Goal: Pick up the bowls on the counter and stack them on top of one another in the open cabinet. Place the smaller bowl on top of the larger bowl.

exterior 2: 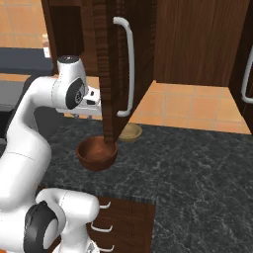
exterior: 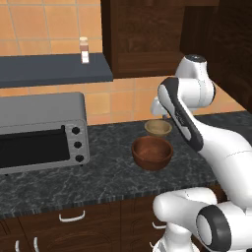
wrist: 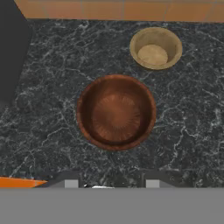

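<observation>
Ahead of the fingertips [wrist: 72,183], a ringed, reddish-brown wooden larger bowl [wrist: 116,112] rests on the speckled, white-veined black stone counter [wrist: 52,87]; beyond it, the smaller bowl [wrist: 155,48] shows a smooth, matt tan finish.

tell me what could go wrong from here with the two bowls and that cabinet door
1. The larger bowl and the smaller bowl sit close together on the counter; a grasp on the brown rim could nudge the tan one.
2. The open cabinet door hangs right over the bowls in the right base view, so a straight lift might clip it.
3. The thick rim could slip from the jaws, which look spread wide in the hand view.
</observation>
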